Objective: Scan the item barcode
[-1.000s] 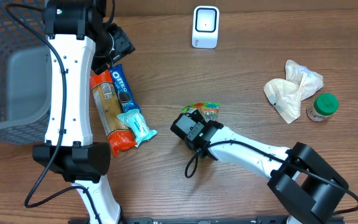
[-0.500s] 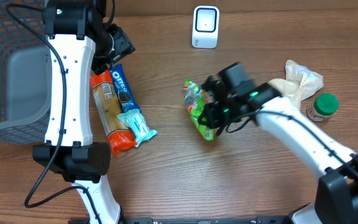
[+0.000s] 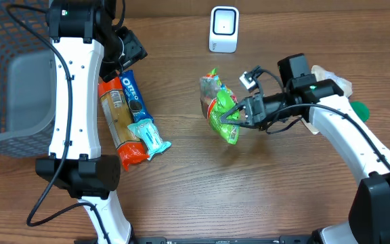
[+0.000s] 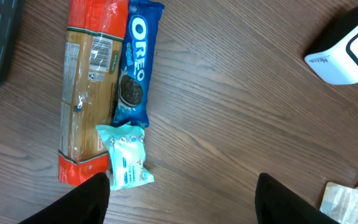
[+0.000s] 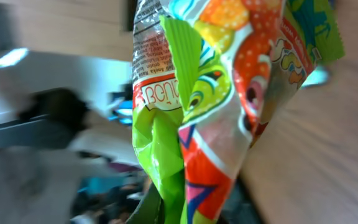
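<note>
Green and orange crinkled plastic snack bag point(image 3: 219, 112) is pinched at its lower edge between the fingers of the right gripper point(image 3: 239, 114), which are closed tight on it. In the right wrist view the bag point(image 5: 210, 93) fills the space just in front of the fingers. It is held off the brown wooden table point(image 3: 181, 190), in the middle, apart from the one white box-shaped scanner point(image 3: 223, 29). The left gripper point(image 4: 182, 186) has its fingers wide apart and holds nothing. Under it lie three packets: one blue Oreo pack point(image 4: 137, 62), one long orange biscuit pack point(image 4: 86, 93), one small teal packet point(image 4: 126, 155). One crumpled white bag point(image 3: 320, 95) lies at the right.
</note>
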You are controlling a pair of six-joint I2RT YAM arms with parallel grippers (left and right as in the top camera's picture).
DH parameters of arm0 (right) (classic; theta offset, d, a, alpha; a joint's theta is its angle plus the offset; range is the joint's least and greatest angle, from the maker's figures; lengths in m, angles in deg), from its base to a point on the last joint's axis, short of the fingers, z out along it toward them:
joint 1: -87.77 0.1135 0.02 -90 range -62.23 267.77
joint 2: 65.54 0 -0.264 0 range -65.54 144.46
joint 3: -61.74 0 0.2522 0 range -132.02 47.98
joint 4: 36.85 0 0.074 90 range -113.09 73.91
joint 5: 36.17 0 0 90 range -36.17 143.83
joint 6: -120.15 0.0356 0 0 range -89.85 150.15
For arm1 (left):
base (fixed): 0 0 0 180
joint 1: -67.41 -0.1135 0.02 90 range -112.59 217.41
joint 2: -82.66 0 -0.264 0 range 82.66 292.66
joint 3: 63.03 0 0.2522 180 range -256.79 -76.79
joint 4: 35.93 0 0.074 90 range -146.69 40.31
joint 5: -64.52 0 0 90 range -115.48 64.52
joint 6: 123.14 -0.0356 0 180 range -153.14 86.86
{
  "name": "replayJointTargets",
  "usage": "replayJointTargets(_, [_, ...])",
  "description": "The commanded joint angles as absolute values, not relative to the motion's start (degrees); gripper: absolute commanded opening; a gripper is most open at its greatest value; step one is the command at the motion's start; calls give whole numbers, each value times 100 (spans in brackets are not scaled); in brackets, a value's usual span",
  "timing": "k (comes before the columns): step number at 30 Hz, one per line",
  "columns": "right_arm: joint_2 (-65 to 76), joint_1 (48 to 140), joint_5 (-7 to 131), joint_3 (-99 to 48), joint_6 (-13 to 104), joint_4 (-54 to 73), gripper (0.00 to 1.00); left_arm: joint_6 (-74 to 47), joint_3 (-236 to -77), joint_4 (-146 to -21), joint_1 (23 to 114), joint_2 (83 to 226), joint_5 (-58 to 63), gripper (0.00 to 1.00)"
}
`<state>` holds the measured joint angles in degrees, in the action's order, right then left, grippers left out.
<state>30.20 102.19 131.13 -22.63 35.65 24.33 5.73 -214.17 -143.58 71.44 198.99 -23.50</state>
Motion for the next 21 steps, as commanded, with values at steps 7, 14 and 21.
replayJointTargets(7, [2898, 10177, 14380, -2409, 3724, 2326, 4, 604, -21446, -14380, 7155, 19954, -2313, 68])
replayJointTargets(14, [2896, 10169, 14380, -2414, 3790, 2052, 4, 560, -21446, -14395, 7155, 19954, -2337, 68])
replayJointTargets(21, [2874, 10031, 14382, -2586, 3779, 1497, 4, 565, -21446, -14395, 7155, 19954, -2398, 69])
